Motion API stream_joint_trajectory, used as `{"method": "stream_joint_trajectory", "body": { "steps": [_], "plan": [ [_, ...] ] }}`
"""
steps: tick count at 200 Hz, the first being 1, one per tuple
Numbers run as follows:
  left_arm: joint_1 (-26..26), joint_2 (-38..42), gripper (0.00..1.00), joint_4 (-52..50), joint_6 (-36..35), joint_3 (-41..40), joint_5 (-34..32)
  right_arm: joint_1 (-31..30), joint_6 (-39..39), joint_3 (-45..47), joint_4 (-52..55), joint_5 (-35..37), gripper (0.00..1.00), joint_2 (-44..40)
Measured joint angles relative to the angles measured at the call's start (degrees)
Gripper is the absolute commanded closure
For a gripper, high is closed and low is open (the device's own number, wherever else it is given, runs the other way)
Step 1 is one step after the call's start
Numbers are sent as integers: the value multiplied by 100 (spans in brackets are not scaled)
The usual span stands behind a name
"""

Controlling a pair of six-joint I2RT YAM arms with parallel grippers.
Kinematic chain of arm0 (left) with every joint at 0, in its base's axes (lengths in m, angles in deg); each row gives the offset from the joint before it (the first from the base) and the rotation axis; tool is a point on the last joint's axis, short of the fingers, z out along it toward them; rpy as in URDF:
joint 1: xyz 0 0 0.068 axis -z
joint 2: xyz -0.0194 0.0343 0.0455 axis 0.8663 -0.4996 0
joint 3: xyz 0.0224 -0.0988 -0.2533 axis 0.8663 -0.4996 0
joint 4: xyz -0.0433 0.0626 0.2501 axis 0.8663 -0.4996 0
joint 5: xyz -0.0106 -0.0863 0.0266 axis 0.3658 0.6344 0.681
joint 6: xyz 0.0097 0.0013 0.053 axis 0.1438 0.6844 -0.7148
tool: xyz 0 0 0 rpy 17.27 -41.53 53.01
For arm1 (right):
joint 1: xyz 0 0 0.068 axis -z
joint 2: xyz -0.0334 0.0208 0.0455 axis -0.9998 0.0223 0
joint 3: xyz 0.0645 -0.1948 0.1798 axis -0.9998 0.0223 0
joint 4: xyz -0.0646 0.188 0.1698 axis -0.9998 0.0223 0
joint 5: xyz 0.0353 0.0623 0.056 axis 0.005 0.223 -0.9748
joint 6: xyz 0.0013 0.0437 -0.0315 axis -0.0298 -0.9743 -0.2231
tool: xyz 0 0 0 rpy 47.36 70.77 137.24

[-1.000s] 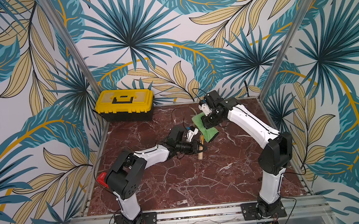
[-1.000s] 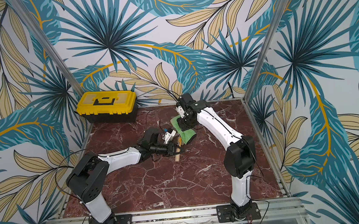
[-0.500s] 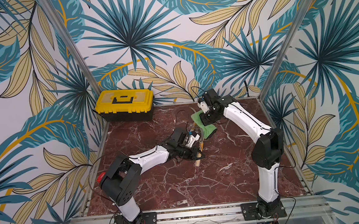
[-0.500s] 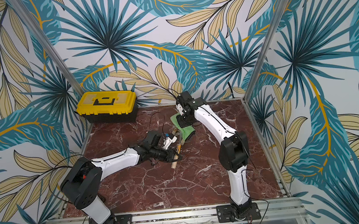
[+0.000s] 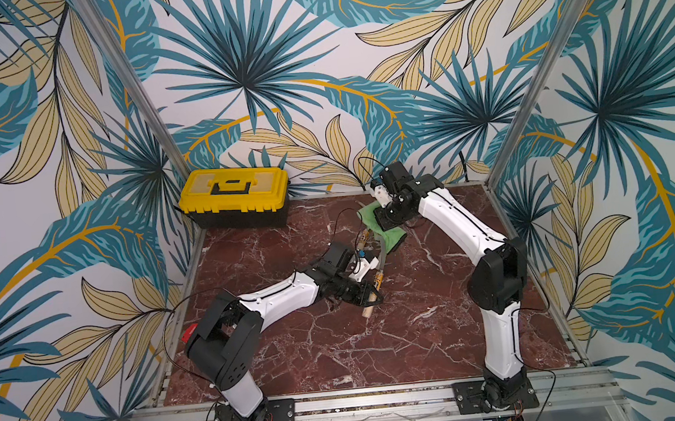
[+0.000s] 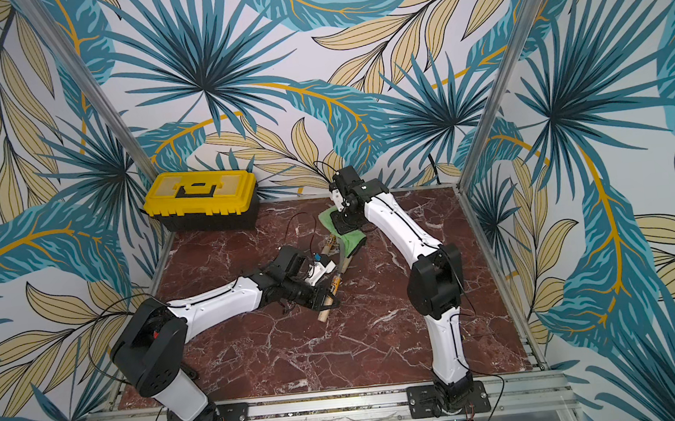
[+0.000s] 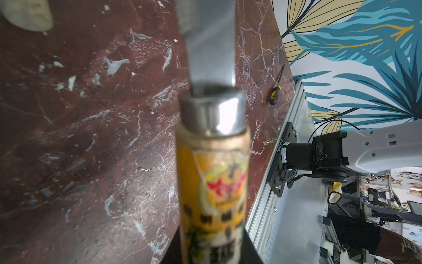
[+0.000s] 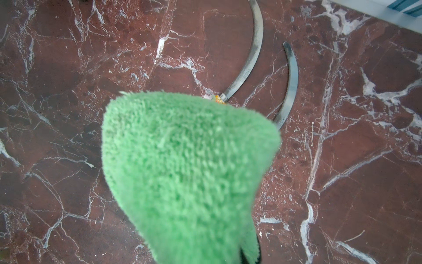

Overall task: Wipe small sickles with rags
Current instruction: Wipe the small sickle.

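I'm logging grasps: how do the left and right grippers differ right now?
The left gripper is shut on a sickle, by its wooden handle; the right gripper is shut on the green rag. The left gripper sits near the middle of the table; the right gripper is farther back. The left gripper's sickle is rigid, blade pointing toward the rag; the right gripper's rag droops. Both are shut, each holding one thing.

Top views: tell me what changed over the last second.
The left gripper, shut on a sickle, drew it toward the table's front edge, away from the green cloth. The right gripper kept hold of the cloth, moving a little toward the back of the table. The yellow toolbox stayed put.
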Motion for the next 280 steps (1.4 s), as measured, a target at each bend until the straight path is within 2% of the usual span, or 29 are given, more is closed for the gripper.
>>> {"method": "stream_joint_trajectory", "body": {
  "steps": [50, 73, 153, 186, 246, 280],
  "plan": [
    [61, 0, 100, -114, -518, 15, -96, 42, 57, -715, 157, -44, 97, 363],
    [81, -4, 100, -411, -678, 264, -251, 68, 57, -938, 216, 13, 97, 420],
    [114, -24, 100, -667, -1021, 472, -798, 114, -33, -1047, 339, 1021, 97, -52],
    [116, -24, 100, -678, -1038, 365, -903, 114, -90, -1488, 470, 1248, 97, -184],
    [118, -24, 100, -704, -1034, 302, -1095, 114, -70, -1547, 761, 1123, 97, -210],
    [118, -133, 100, -704, -1019, 446, -1180, 72, -46, -1292, 817, 940, 97, -210]
  ]
}}
